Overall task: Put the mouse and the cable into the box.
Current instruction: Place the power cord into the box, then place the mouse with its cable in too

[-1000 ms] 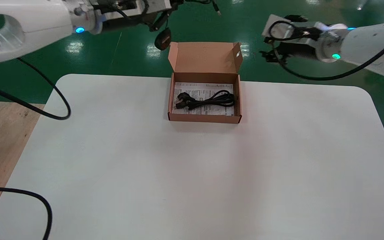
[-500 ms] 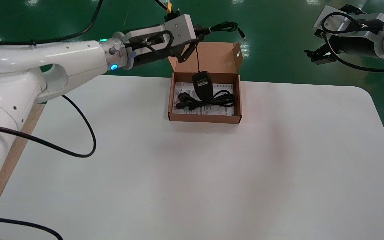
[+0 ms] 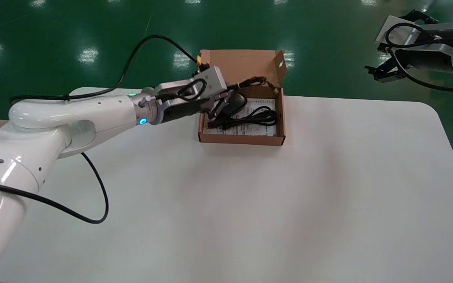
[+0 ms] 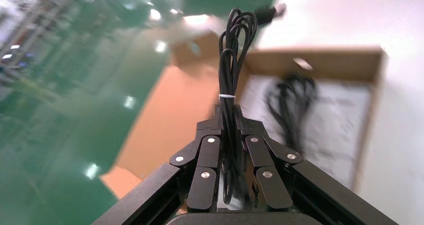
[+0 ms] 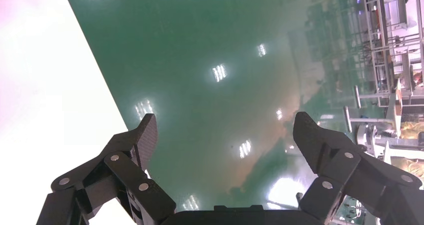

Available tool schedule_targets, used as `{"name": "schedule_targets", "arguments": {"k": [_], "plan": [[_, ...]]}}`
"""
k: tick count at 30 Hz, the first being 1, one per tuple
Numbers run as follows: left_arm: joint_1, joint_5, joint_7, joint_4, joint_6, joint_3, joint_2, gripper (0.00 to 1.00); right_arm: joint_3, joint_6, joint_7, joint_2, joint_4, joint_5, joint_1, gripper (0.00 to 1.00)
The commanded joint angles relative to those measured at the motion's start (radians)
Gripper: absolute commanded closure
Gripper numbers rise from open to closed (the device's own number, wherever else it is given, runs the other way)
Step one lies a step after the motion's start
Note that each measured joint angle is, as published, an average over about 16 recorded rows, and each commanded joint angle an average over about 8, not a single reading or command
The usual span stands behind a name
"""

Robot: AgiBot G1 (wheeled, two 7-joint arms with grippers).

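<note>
The left end effector (image 3: 220, 104), clamped on the bundled cord (image 4: 235, 60) of the black oval mouse (image 3: 235, 103) over the open brown cardboard box (image 3: 242, 140) at upper centre, should be lowered beside the coiled black cable (image 3: 256, 117) before release. The right end effector (image 5: 225, 125) is parked open, upper right.

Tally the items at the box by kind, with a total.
Boxes: 1, the cardboard box, lid open.
Mice: 1, the mouse at the box's rear, its cord shut in the left gripper.
Cables: 1, the black cable inside the box.
Printed sheets: 1, under the cable.
Total: 4. The right gripper idles beyond the table.
</note>
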Motion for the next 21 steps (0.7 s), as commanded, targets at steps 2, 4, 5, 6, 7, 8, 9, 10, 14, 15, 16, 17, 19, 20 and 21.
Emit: {"name": "schedule_targets", "arguments": {"k": [2,4,5,6,7,8,9,10,14,15,16,17,19,20,21], "plan": [[0.001,0.025,-0.021,-0.008,0.001,0.044,-0.002,1.00,0.000,-0.018,-0.007,0.009,-0.001,0.000,0.008,0.00],[0.000,0.034,-0.036,-0.009,-0.004,0.065,-0.002,0.96,-0.001,-0.036,-0.012,0.018,-0.001,-0.002,0.017,0.00],[-0.001,0.038,-0.045,-0.009,-0.008,0.074,-0.002,0.83,-0.002,-0.046,-0.014,0.023,-0.001,-0.003,0.022,0.00],[-0.002,0.040,-0.054,-0.009,-0.012,0.083,-0.002,0.71,-0.004,-0.055,-0.017,0.027,-0.001,-0.005,0.025,0.00],[-0.003,0.042,-0.064,-0.010,-0.017,0.091,-0.002,0.58,-0.005,-0.065,-0.020,0.031,-0.001,-0.007,0.029,0.00],[-0.004,0.043,-0.074,-0.011,-0.022,0.098,-0.002,0.46,-0.006,-0.075,-0.023,0.035,-0.001,-0.008,0.031,0.00],[-0.004,0.044,-0.083,-0.013,-0.026,0.106,-0.002,0.33,-0.007,-0.085,-0.025,0.038,-0.001,-0.009,0.033,0.00],[-0.005,0.045,-0.092,-0.015,-0.030,0.113,-0.002,0.21,-0.008,-0.095,-0.027,0.040,-0.001,-0.010,0.034,0.00],[-0.008,0.044,-0.121,-0.027,-0.042,0.139,-0.002,0.00,-0.006,-0.138,-0.031,0.045,-0.001,-0.008,0.033,0.00],[-0.009,0.044,-0.126,-0.030,-0.045,0.144,-0.003,0.00,-0.005,-0.147,-0.032,0.046,-0.001,-0.006,0.033,0.00],[-0.009,0.043,-0.131,-0.033,-0.047,0.150,-0.003,0.00,-0.004,-0.157,-0.031,0.046,-0.001,-0.004,0.032,0.00],[-0.009,0.043,-0.136,-0.035,-0.049,0.155,-0.003,0.00,-0.002,-0.166,-0.031,0.047,-0.001,-0.002,0.032,0.00],[-0.008,0.042,-0.142,-0.039,-0.053,0.164,-0.003,0.00,0.002,-0.180,-0.029,0.048,-0.003,0.004,0.031,0.00],[-0.009,0.041,-0.143,-0.040,-0.054,0.165,-0.003,0.00,0.003,-0.183,-0.028,0.048,-0.003,0.005,0.030,0.00],[-0.008,0.041,-0.145,-0.041,-0.054,0.168,-0.003,0.00,0.004,-0.186,-0.028,0.049,-0.004,0.007,0.030,0.00]]}}
